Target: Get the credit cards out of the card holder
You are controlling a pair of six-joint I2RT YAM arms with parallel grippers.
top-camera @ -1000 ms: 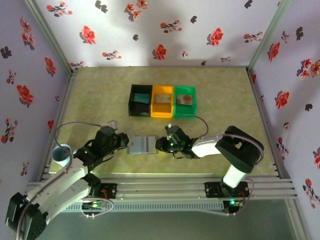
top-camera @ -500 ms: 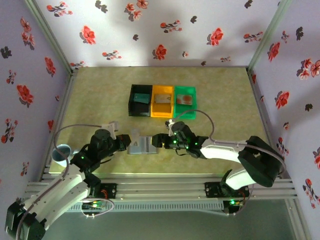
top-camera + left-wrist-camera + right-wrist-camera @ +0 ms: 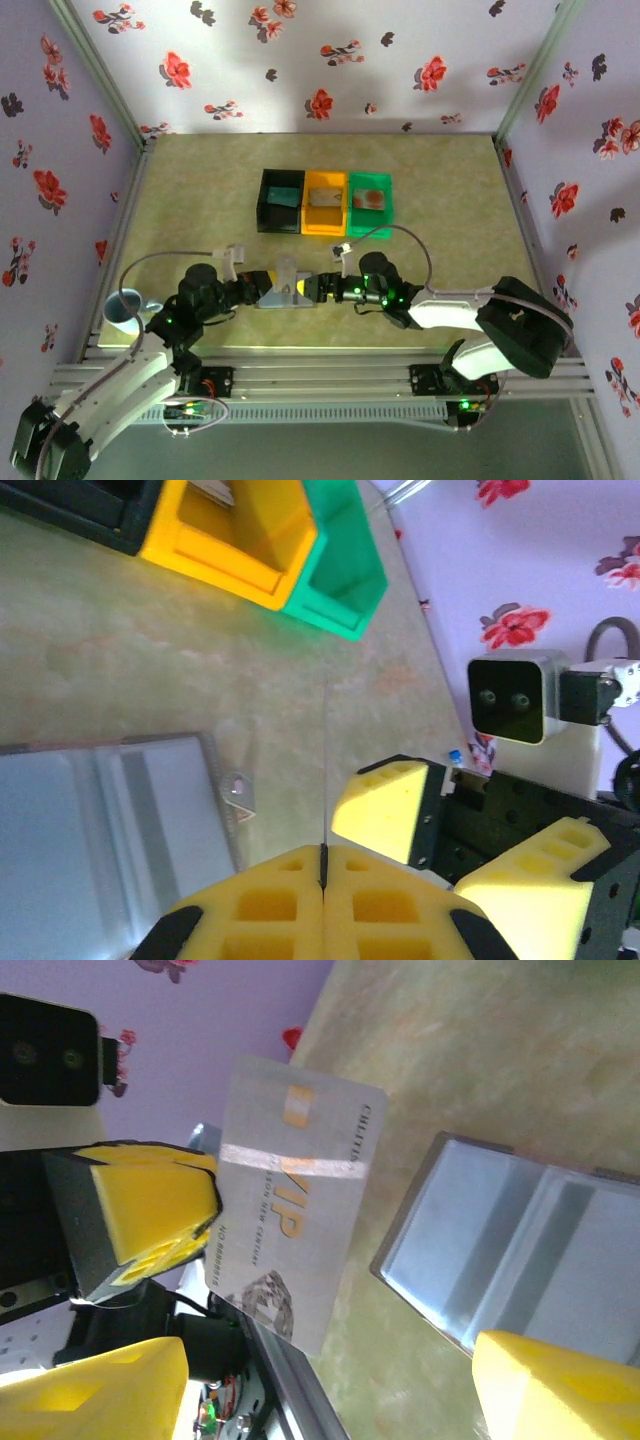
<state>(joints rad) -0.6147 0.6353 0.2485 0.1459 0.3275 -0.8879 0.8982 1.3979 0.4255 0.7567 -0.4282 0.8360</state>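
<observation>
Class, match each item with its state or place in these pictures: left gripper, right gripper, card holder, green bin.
Column A
1. left gripper
2. right gripper
3. card holder
4. green bin

Column B
a. lying open on the table
b. right end of the bin row in the top view
c. shut on a pale card
d. open, gripping nothing

Pairs: 1-c, 2-d, 3-a, 4-b

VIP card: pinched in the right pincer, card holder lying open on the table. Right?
No: the left pincer pinches the VIP card, as the right wrist view shows. The card holder does lie open on the table.
</observation>
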